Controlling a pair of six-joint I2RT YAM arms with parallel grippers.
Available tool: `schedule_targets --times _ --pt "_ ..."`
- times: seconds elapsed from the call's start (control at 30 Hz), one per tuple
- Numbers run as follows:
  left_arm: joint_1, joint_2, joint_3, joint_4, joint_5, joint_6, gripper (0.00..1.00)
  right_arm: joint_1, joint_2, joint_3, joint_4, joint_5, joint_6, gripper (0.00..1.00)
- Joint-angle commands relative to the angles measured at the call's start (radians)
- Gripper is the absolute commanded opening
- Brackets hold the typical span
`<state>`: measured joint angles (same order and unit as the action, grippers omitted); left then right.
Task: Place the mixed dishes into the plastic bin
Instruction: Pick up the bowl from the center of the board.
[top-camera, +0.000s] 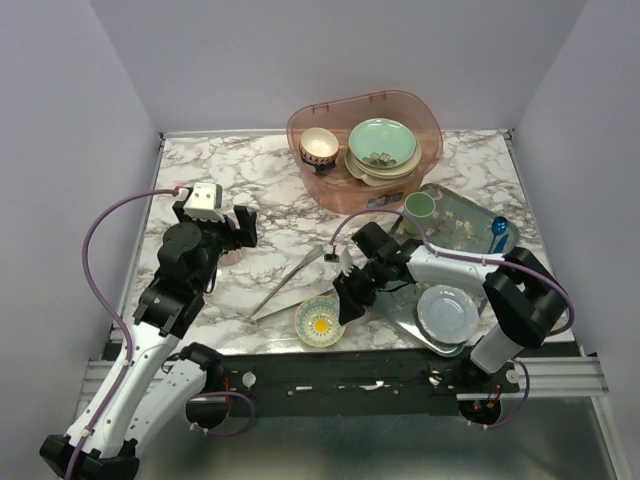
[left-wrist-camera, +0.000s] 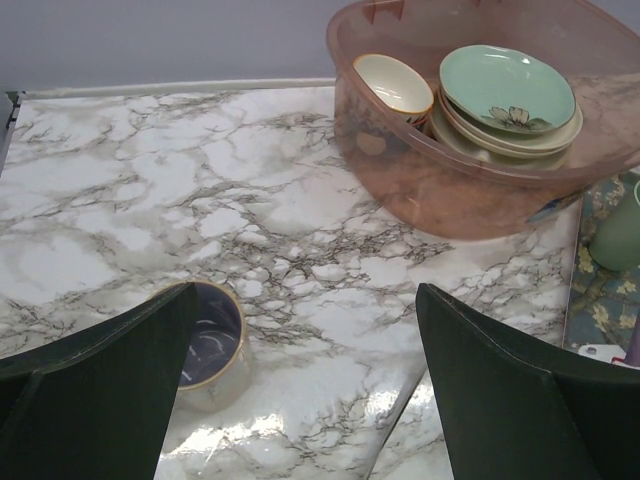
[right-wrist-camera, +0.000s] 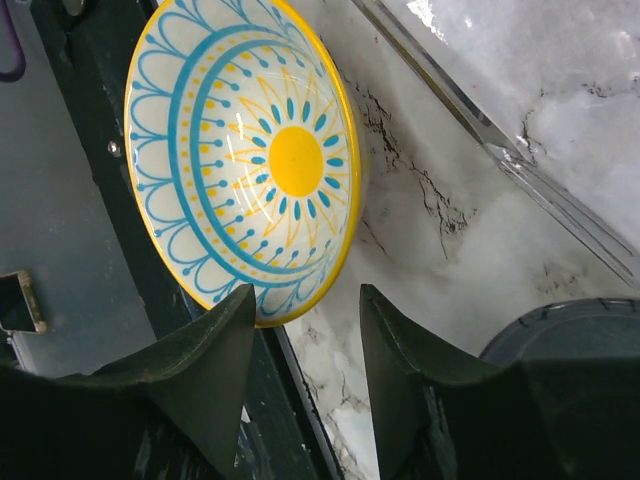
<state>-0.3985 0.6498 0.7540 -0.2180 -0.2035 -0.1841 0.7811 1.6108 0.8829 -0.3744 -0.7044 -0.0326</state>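
The pink plastic bin (top-camera: 365, 150) (left-wrist-camera: 480, 190) stands at the back of the marble table. It holds a small bowl (top-camera: 318, 147) (left-wrist-camera: 393, 85) and a mint-green plate (top-camera: 382, 143) (left-wrist-camera: 505, 90) stacked on other dishes. A yellow-and-blue patterned bowl (top-camera: 319, 321) (right-wrist-camera: 245, 160) sits at the table's front edge. My right gripper (top-camera: 348, 295) (right-wrist-camera: 308, 295) hovers at its rim, jaws partly apart, one finger over the rim, not gripping. My left gripper (top-camera: 243, 228) (left-wrist-camera: 305, 290) is wide open above the table, with a gold-rimmed mug (left-wrist-camera: 205, 340) beside its left finger.
A floral tray (top-camera: 465, 235) on the right carries a green mug (top-camera: 420, 207), a pale plate (top-camera: 447, 312) and a blue object (top-camera: 499, 228). Long metal tongs (top-camera: 295, 280) (right-wrist-camera: 500, 150) lie on the marble between the arms. The table's front edge runs just in front of the patterned bowl.
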Motion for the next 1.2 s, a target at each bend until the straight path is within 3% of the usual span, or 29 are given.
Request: schedule_targets --times 0.0,0.27,0.57,0.9,1.17 --pt "0.010 -0.010 -0.007 0.025 -0.025 0.006 0.99 0.026 0.044 0.045 0.031 -0.001 0.055 0.53" --pt "0.012 -0.007 -0.005 0.025 0.024 0.006 0.99 0.029 0.066 0.057 0.035 0.020 0.053 0.17" --pt "0.017 -0.004 -0.004 0.028 0.160 0.005 0.99 0.027 -0.002 0.044 0.032 0.033 -0.038 0.01" --pt "0.032 0.034 0.007 0.049 0.435 -0.049 0.99 0.020 -0.031 0.212 -0.237 -0.064 -0.352 0.00" --pt "0.039 0.082 -0.010 0.114 0.596 -0.129 0.99 -0.140 -0.150 0.231 -0.270 -0.093 -0.372 0.00"
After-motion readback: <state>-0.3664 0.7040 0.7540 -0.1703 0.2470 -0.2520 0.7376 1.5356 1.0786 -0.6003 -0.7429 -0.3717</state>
